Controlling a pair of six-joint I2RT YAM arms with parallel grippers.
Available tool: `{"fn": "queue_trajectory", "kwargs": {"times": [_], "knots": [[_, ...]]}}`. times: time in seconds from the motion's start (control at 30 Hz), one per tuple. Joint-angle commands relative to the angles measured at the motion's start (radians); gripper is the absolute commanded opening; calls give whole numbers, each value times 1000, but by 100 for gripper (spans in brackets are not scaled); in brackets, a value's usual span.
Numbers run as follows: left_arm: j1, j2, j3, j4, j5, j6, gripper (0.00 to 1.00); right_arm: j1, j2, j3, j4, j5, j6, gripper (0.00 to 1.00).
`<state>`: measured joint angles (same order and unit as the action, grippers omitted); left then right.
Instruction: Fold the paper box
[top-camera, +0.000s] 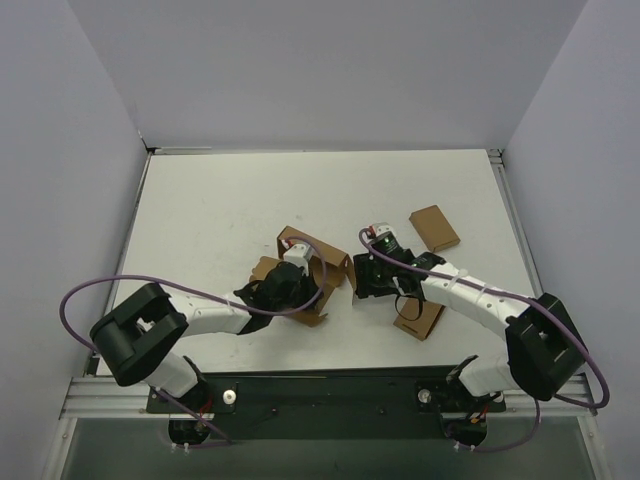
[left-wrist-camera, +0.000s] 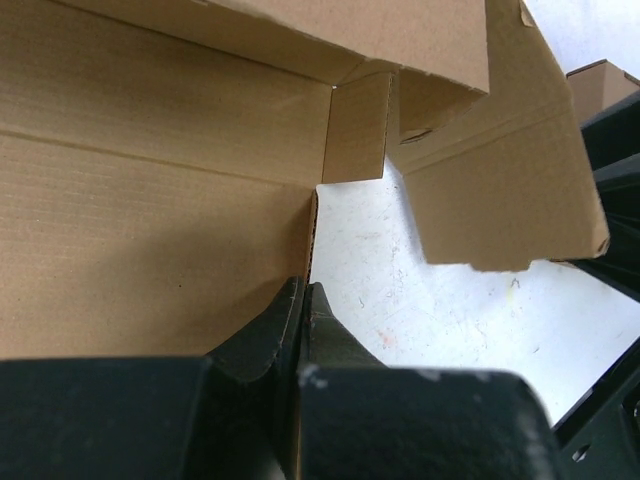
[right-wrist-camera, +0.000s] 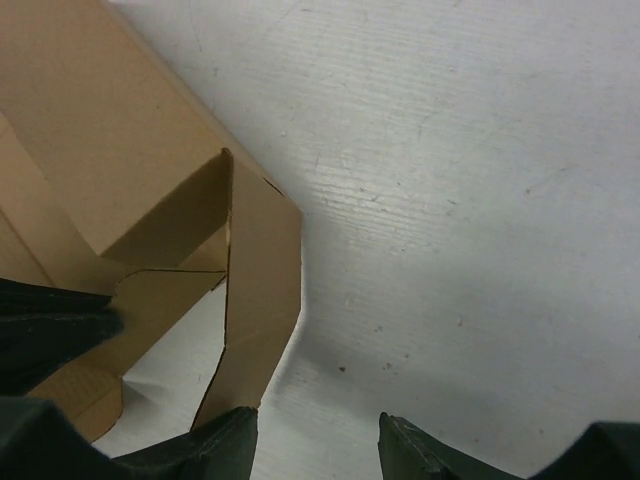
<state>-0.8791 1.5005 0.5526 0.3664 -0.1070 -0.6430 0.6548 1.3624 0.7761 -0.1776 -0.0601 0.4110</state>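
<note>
A: Why is the left gripper (left-wrist-camera: 303, 292) clenched on the box (left-wrist-camera: 150, 220), mid-table?

B: To steady it, I think. The right gripper (right-wrist-camera: 315, 445) hangs released beside the right flap (right-wrist-camera: 262, 290), likely to fold it.

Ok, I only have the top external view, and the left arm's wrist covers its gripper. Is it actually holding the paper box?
Observer: Yes. In the left wrist view the left gripper is shut on the edge of one wall of the paper box.
Operator: And the right gripper, anything in it?
Observer: No. The right wrist view shows the right gripper open, with only bare table in the gap.
Operator: How close is it to the box?
Observer: A box flap ends just beside one fingertip; I cannot tell whether they touch.
</note>
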Motion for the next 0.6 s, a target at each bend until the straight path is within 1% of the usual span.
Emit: {"fn": "queue_trajectory", "kwargs": {"times": [0.0,0.33,0.57], "knots": [[23,30,-36,-3,41,-1,2,6,33,-3,133,-49,-50,52],[58,56,-57,28,107,3,1,6,113,9,354,-99,-130,56],[68,64,-65,42,147,5,1,8,173,9,454,-64,-158,62]]}}
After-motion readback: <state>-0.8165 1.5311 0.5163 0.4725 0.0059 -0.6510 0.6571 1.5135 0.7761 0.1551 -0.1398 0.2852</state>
